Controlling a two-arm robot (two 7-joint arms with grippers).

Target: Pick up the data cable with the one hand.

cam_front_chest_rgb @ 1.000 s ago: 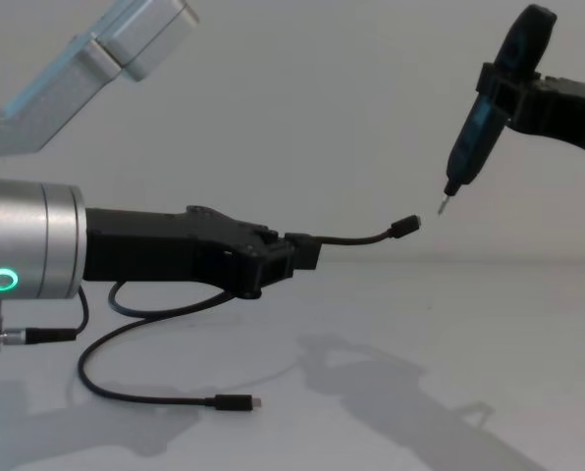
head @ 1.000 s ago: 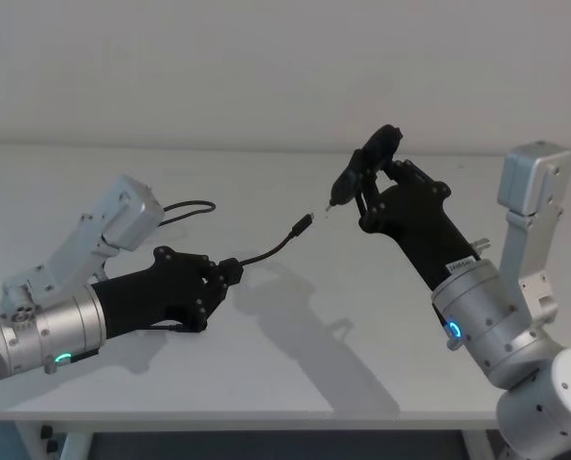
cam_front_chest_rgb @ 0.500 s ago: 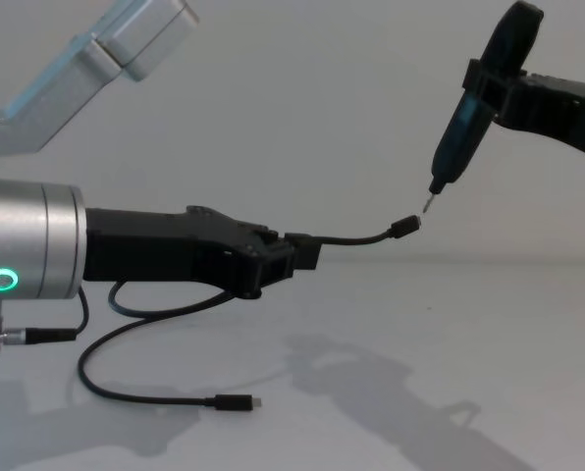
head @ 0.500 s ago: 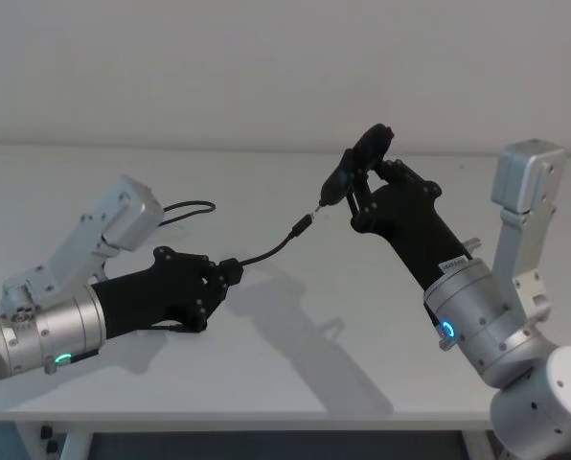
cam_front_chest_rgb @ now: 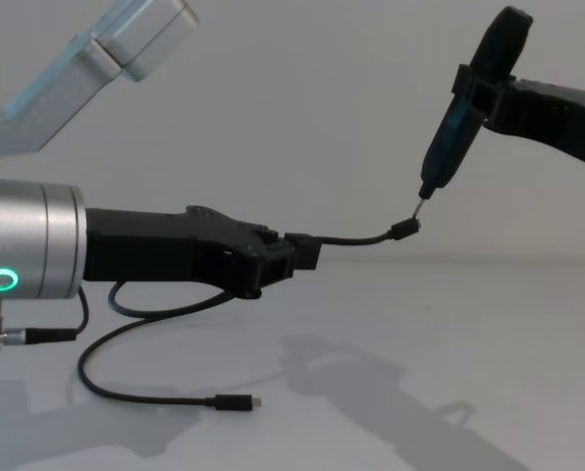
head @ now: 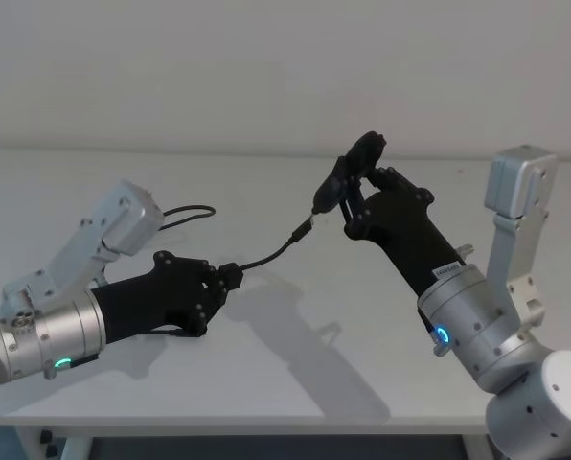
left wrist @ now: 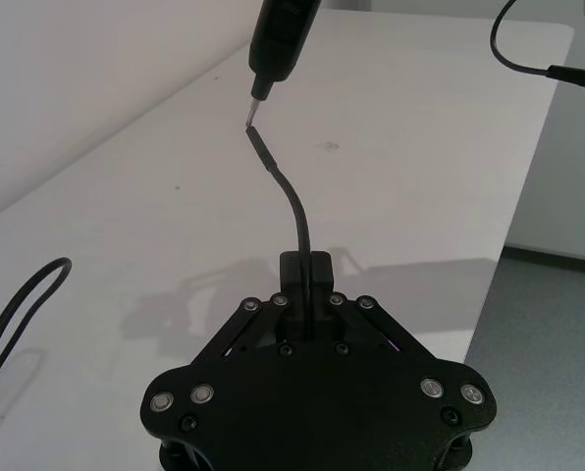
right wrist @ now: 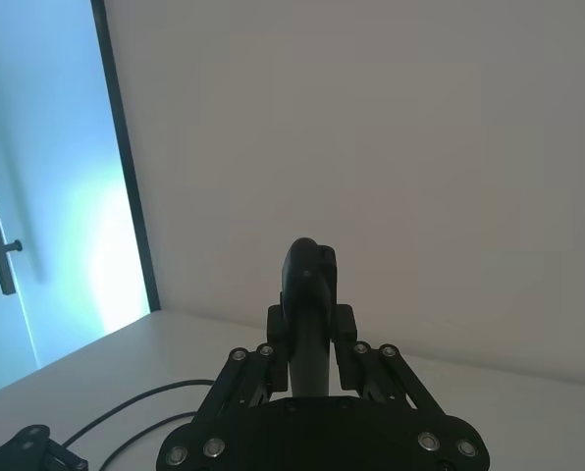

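Cable (cam_front_chest_rgb: 356,238), long, thin and black, was pinched near one end between the pressed-together fingers of the left gripper (cam_front_chest_rgb: 302,252), which reached over the white table (head: 295,355) from a silver cylinder with a green ring. From the gripper the short free end of the cable rose in a gentle curve, held in the air, and ended in a small plug (cam_front_chest_rgb: 404,228). Behind the gripper the rest of the cable drooped to the table, looped there, and ended in a second plug (cam_front_chest_rgb: 236,402) lying flat on the surface below the gripper.

Above the raised plug, the right gripper (head: 354,188) was clamped on a slim black tool (cam_front_chest_rgb: 467,108) with a bluish patch and a pointed tip. The tool slanted down toward the cable, and its tip met, or very nearly met, the raised plug; the left wrist view (left wrist: 252,106) showed them end to end.
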